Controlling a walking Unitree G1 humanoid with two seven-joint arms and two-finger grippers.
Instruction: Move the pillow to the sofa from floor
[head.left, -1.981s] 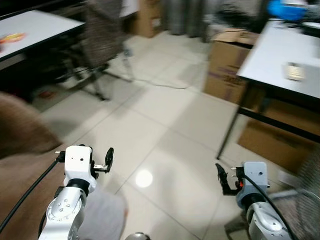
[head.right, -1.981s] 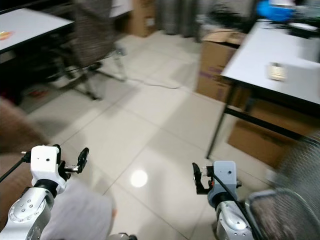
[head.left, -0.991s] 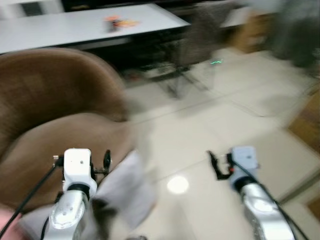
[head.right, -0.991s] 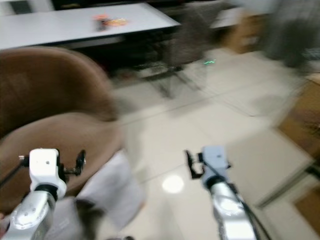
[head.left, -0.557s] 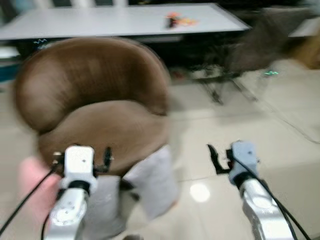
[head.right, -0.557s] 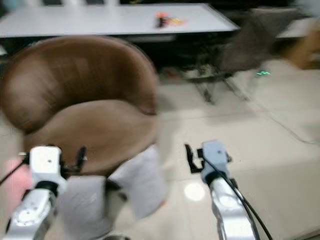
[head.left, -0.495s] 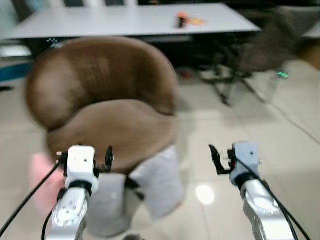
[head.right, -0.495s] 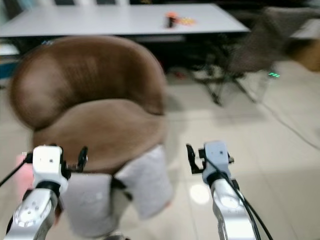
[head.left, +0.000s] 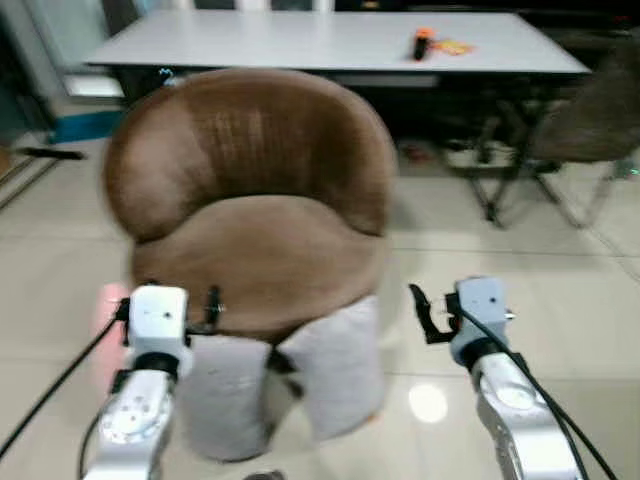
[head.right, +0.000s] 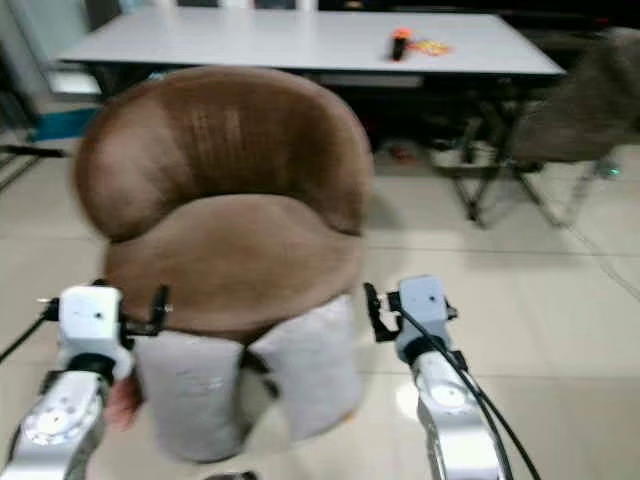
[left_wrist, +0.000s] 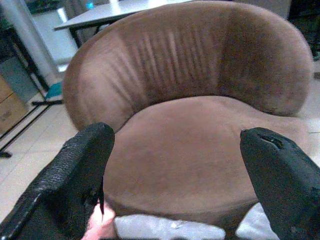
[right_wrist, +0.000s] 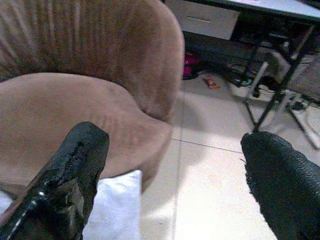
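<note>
- Two pillows (head.left: 285, 380), pale grey and side by side with a gap between them, stand on the floor (head.left: 560, 300) propped against the front of the brown sofa (head.left: 250, 200), just below the seat edge
- The sofa is a round tub chair with a curved back; its seat looks bare, ready to take a pillow
- The left gripper (head.left: 210, 305) hangs just above the left pillow, in front of the seat edge; the left wrist view shows its jaws wide apart, holding nothing, with the seat between them
- The right gripper (head.left: 420, 312) is held beside the right pillow's right edge, over the tiles; its jaws are also spread apart and empty
- Something pink (head.left: 105, 325) lies by the sofa's left foot; it is too blurred to name
- Behind the sofa stands a grey desk (head.left: 300, 40) with a small orange thing (head.left: 422, 44) on it
- Judged from its sagging shape, each pillow is light and soft; it will cave in and droop under a pinch, though it should not slip much
- A sound hold would likely be a pinch of each upper corner or top edge, one gripper per side, so that it lifts evenly onto the seat
</note>
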